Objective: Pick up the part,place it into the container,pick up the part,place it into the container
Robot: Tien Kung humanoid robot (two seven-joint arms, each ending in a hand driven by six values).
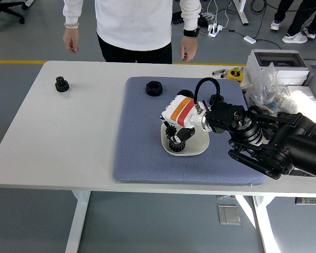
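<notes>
The white rectangular table (68, 132) carries a blue-grey textured mat (142, 142) on its right half. A person in a white top (137, 21) stands at the far side of the table, both hands hanging loose and touching nothing. The robot's black right arm (274, 139) reaches in from the right, low across the mat, forearm roughly level and wrist angled down. Its right hand (178, 124), white-shelled with an orange and red band, is tipped over the shallow white bowl (197, 145) at the mat's centre, dark fingers holding a small black gear just above the black toothed gear (176, 143) lying there. A black ring-shaped part (154, 88) lies on the mat beyond the bowl. A third small black gear (61, 84) sits on the bare table well left of the mat.
</notes>
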